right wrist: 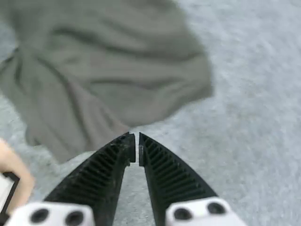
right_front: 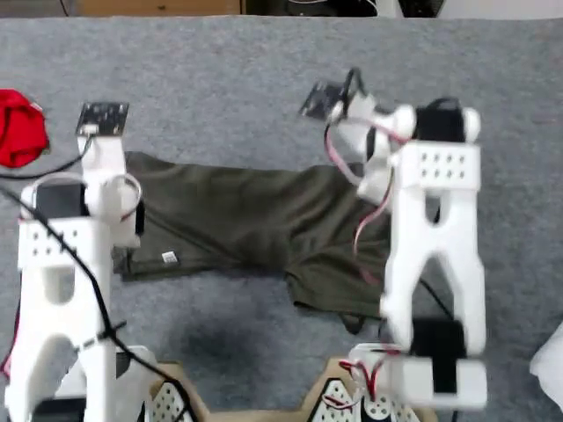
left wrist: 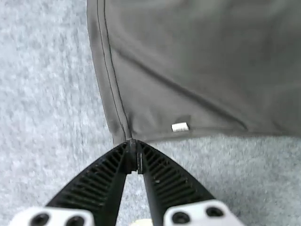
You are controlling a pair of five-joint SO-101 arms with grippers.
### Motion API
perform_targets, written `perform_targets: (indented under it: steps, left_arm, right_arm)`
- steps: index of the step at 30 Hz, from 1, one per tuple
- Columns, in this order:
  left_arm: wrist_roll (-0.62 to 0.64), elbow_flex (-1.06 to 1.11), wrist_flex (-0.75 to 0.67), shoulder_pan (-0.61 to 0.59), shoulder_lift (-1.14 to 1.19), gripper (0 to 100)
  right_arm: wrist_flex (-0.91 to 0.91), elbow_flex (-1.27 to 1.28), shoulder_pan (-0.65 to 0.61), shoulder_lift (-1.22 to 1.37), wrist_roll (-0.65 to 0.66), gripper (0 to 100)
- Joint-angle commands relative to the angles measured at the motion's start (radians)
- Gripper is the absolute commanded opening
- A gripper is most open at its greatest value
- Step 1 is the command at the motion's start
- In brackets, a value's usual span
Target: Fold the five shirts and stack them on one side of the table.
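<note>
One grey felt-covered table [right_front: 220, 61] is bearing one dark olive-green fabric shirt [right_front: 255, 220], two white plastic arms, one bunched red cloth [right_front: 19, 127] and one small white rectangular tag [right_front: 169, 257].

The shirt is lying flat and spread sideways between the left arm [right_front: 62, 290] and the right arm [right_front: 435, 237]. It is looking smooth and stitched along the hem near the left gripper [left wrist: 133, 148], and rumpled in soft folds near the right gripper [right wrist: 137, 141]. The tag [left wrist: 180, 127] is sitting on the hem.

The left gripper's black ribbed jaws are pressing together, with their tips hovering above the hem corner of the shirt [left wrist: 197, 70]. Whether any fabric is caught between them is unclear. The rest of the garment is spreading away beyond the tips, and the tag is lying just ahead of them to one side.

The right gripper's jaws are standing almost together with nothing between them. Their tips are hovering above the rounded edge of the shirt [right wrist: 108, 70], which is stretching away ahead of them.

The red cloth is lying well apart from both grippers.
</note>
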Motion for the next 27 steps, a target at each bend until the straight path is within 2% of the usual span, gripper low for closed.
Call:
perform_targets:
  steps: [1,4,9,12,15,20,27]
  left_arm:
    - [-0.002,0.057,-0.012,-0.054,-0.110,2]
    - [-0.005,0.072,-0.015,-0.140,-0.124,2]
    - [-0.012,0.080,-0.014,-0.285,-0.105,2]
    - [-0.075,0.112,-0.018,-0.333,-0.097,2]
    - [-0.109,0.153,-0.018,-0.354,-0.101,2]
    - [-0.133,0.173,-0.018,-0.368,-0.105,2]
    - [-0.133,0.173,-0.018,-0.368,-0.102,2]
  right_arm:
    - [-0.080,0.325,-0.054,-0.217,0.061,11.9]
    - [-0.129,0.561,-0.101,-0.354,0.086,16.4]
    - [-0.157,0.829,-0.180,-0.526,0.087,16.8]
    - [-0.152,0.941,-0.193,-0.590,0.089,16.8]
    - [-0.158,1.024,-0.193,-0.633,0.112,17.2]
    - [-0.239,1.063,-0.194,-0.650,0.133,24.6]
    - [-0.417,1.110,-0.209,-0.553,0.161,24.9]
